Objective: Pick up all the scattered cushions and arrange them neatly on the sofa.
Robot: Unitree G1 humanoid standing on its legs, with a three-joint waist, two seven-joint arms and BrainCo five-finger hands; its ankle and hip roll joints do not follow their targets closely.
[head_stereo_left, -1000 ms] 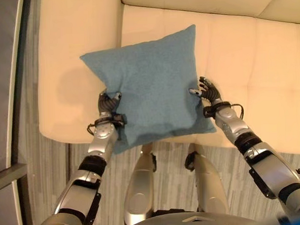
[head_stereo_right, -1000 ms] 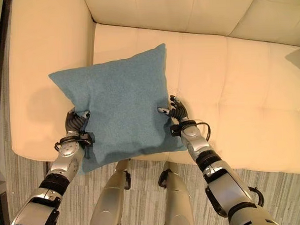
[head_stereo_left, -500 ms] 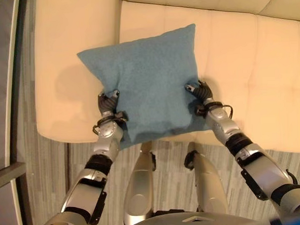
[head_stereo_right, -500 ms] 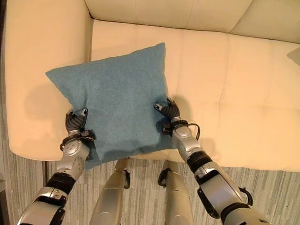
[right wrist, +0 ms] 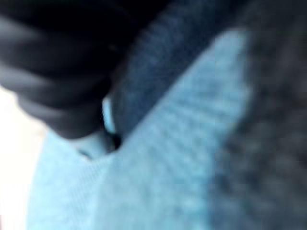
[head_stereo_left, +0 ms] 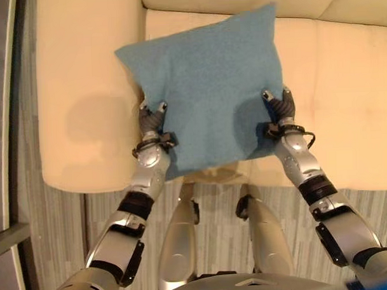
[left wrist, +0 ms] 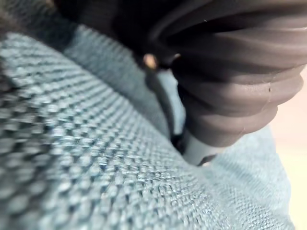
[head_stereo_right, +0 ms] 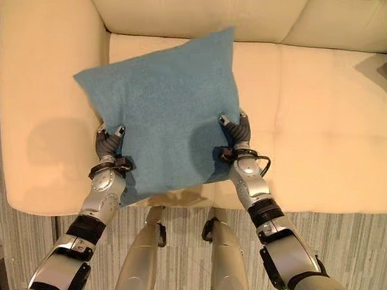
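A blue cushion (head_stereo_right: 164, 114) hung between the robot's two hands above the front of the cream sofa (head_stereo_right: 320, 134), near its armrest end. The left hand (head_stereo_right: 109, 143) pinched one side edge and the right hand (head_stereo_right: 237, 132) the opposite one, fingers curled into the fabric, apparently so the soft square would stay spread and level while being carried toward the backrest. Its far corners reached over the seat toward the rear cushions; its near edge stopped just short of the sofa's front edge. Close up, the weave (left wrist: 96, 158) looked coarse and grippy. Grey striped flooring (head_stereo_right: 375, 247) ran beneath the sofa's front.
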